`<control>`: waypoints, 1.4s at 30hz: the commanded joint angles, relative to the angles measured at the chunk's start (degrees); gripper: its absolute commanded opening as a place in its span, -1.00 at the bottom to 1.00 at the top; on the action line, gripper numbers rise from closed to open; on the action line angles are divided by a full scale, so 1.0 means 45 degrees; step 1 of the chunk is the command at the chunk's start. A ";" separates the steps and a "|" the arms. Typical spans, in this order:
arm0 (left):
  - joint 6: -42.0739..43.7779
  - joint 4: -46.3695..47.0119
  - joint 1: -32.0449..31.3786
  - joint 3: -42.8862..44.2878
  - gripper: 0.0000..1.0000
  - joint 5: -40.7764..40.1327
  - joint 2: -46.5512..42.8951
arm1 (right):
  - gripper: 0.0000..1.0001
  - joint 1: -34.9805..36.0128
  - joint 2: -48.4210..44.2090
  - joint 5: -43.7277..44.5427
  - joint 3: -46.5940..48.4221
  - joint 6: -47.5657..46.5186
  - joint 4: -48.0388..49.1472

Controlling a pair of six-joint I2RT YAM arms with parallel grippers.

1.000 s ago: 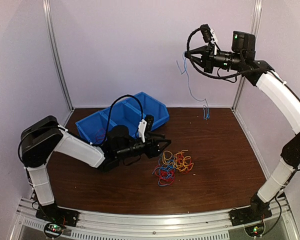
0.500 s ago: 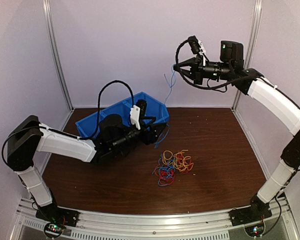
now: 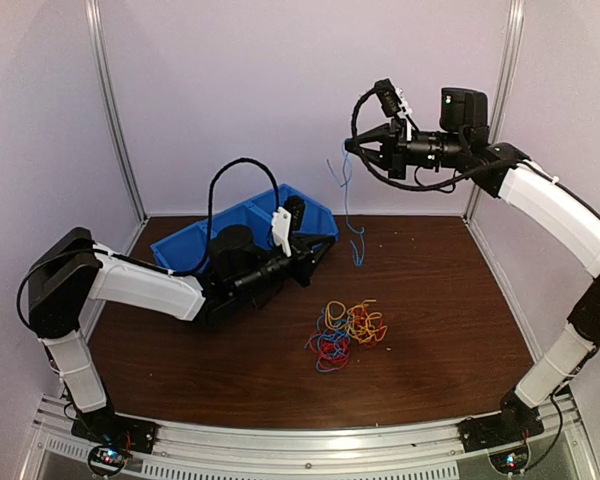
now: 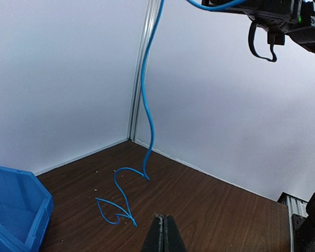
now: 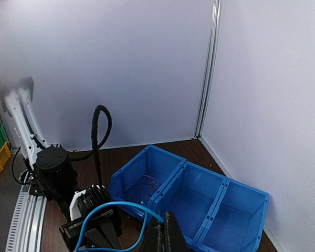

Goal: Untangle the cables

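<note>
Right gripper [image 3: 352, 146] pinches blue cable [image 3: 346, 200]; its tail hangs in the air above bench [image 3: 440, 300]. Looks limp, light; best gripped near an end. Left gripper [image 4: 163, 237] pressed together, empty.

Soft, even light fills the cell from above, and the pale walls [image 3: 280, 90] take a lilac cast with no glare. The table [image 3: 430, 330] carries only a faint shadow beneath the left arm [image 3: 145, 290], toward its left edge. The overhead view is slightly grainy. From the left wrist the blue cable [image 4: 145, 105] looks crisp.
</note>
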 commanded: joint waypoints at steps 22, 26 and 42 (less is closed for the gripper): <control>-0.0193 -0.0519 0.0158 0.2532 -1.00 0.3055 0.1742 | -1.00 -0.0337 -0.1570 -0.0019 -0.1631 -0.0327 -0.0209; 0.0324 -0.1642 0.0364 0.2929 -1.00 0.3061 0.1379 | -0.70 -0.0687 -0.1912 0.0459 -0.2745 -0.1067 -0.0365; 0.2773 -0.9372 0.3761 0.6665 -1.00 0.2469 0.0611 | 0.21 -0.3827 -0.5356 0.0253 -1.1164 -0.2368 0.2024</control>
